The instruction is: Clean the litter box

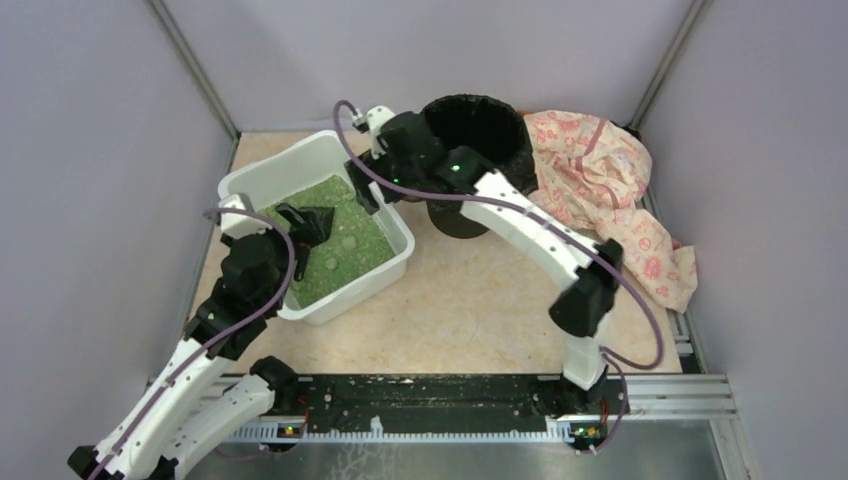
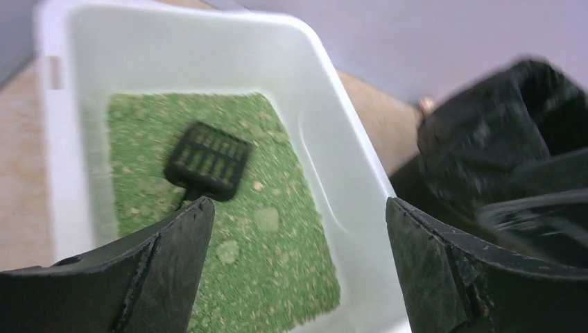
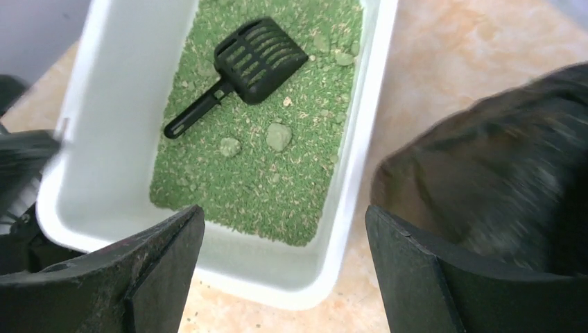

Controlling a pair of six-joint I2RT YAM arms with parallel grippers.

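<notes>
Rail at the near table edge carries both arm bases. Tabletop is pale and marbled.

Left gripper hangs over the near-left part of the litter box. Its jaws are spread wide with nothing between them.

Litter box sits left of centre on the table, set at an angle, with its far right corner close to the bin. It is a white tub with green litter covering its floor. A black slotted scoop lies flat on the litter, its handle free, apart from both grippers. Two pale clumps rest on the litter just beside the scoop.

Right gripper is above the box's far right edge, on the side next to the bin. Its jaws are also wide apart and grip nothing.

Bin is round, lined with a black bag, and stands beyond the box. A pink floral cloth lies crumpled at the far right, against the bin.
</notes>
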